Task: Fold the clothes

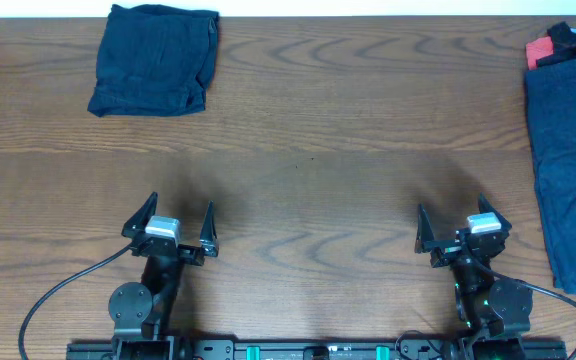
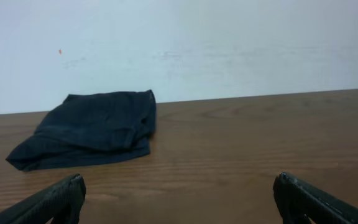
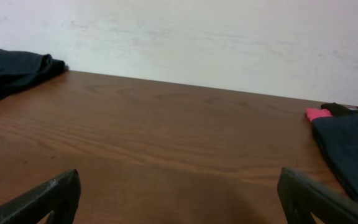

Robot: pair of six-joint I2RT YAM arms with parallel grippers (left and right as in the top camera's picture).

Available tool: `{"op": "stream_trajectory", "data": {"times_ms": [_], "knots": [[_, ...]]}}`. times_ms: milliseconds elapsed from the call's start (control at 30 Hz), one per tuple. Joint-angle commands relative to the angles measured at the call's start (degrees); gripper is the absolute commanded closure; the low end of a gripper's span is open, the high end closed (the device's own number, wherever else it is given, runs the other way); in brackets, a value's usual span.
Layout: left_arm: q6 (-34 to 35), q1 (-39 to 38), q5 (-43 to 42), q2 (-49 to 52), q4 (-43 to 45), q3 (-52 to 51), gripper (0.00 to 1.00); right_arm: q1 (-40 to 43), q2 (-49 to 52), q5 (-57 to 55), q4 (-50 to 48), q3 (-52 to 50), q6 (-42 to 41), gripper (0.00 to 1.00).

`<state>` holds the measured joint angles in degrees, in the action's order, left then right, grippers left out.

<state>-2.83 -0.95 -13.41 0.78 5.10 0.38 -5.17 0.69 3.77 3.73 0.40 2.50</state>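
I hold the left gripper (image 1: 179, 215) and the right gripper (image 1: 452, 218) spread wide and empty over the near edge of the wooden table (image 1: 308, 160).
A folded navy garment (image 1: 154, 60) lies at the table's far left corner, well apart from both grippers. More navy clothes (image 1: 573, 170) lie spread along the table's right edge, just beyond the right gripper, with a pink-red cloth (image 1: 541, 50) and a black cloth (image 1: 573, 38) at that edge's far end.

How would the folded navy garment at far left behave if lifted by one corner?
The folded navy garment would probably droop and unfold: its wrinkled layers look soft. Likely light, lying low and flat. Pushed, its loose edges might bunch.
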Motion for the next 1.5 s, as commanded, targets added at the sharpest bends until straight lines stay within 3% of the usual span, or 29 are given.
{"op": "stream_trajectory", "data": {"times_ms": [0,200,500,1467], "knots": [[-0.5,0.3,1.5,-0.7,0.3,-0.2,0.02,-0.7,-0.4,-0.5,0.3,-0.1,-0.7,0.01],[-0.6,0.3,4.1,-0.7,-0.3,-0.2,0.02,-0.7,-0.4,-0.5,0.3,-0.1,-0.7,0.01],[-0.5,0.3,4.0,-0.7,-8.2,-0.2,0.02,-0.7,-0.4,-0.5,0.3,-0.1,-0.7,0.01],[-0.5,0.3,4.0,-0.5,-8.3,-0.2,0.02,-0.7,-0.4,-0.5,0.3,-0.1,-0.7,0.01]]}}
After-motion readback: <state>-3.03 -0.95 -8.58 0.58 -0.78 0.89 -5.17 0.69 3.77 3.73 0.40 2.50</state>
